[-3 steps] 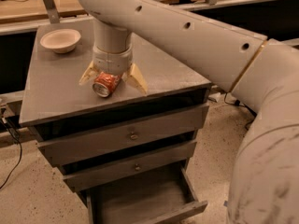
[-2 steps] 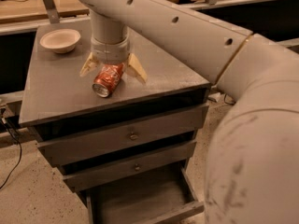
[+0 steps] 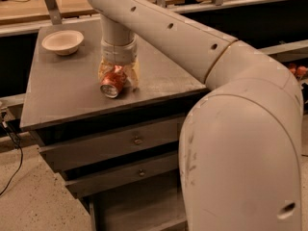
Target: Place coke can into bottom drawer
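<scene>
Gripper [image 3: 119, 79] at upper-left centre, pointing down onto the cabinet top [image 3: 57, 95], fingers closing on both sides of the can [image 3: 112, 84], not yet holding it. Can lies on its side on the top, silver end toward the camera. Bowl [image 3: 62, 42] at upper left, well apart. Drawer [image 3: 139, 211] open at bottom centre, partly hidden by the arm [image 3: 240, 129].

1. The gripper [image 3: 118, 77] points down at the cabinet top [image 3: 62, 95], its fingers closing around the coke can [image 3: 113, 83], which lies on its side.
2. The bowl [image 3: 62, 41] sits near the rear left corner.
3. The bottom drawer [image 3: 139, 211] stands pulled out beneath two knobbed drawers [image 3: 110, 146].
</scene>
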`<state>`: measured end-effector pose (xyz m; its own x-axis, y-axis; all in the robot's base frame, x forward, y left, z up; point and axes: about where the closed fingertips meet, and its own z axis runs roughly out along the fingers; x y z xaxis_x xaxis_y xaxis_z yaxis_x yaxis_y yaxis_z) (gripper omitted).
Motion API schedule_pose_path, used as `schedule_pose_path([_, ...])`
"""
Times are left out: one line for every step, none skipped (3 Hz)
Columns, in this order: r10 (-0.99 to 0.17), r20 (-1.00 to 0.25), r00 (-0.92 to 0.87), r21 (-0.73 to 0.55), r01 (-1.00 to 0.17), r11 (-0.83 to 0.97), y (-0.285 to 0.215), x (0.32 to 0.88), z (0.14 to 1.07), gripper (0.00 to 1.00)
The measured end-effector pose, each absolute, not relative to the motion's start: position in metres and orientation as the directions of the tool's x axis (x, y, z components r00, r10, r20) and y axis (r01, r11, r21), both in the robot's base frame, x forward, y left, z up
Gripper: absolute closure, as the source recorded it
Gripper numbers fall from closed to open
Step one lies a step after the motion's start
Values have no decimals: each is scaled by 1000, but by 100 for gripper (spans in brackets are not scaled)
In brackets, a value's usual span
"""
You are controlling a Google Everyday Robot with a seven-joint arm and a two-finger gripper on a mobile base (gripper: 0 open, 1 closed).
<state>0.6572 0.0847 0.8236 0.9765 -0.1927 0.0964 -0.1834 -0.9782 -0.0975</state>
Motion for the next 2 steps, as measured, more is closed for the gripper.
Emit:
schedule_pose_path([-193,96,977,-97,-183,-978,85,657,831,78])
schedule_pose_path([-193,97,977,-98,-183,-978,85,657,832,99])
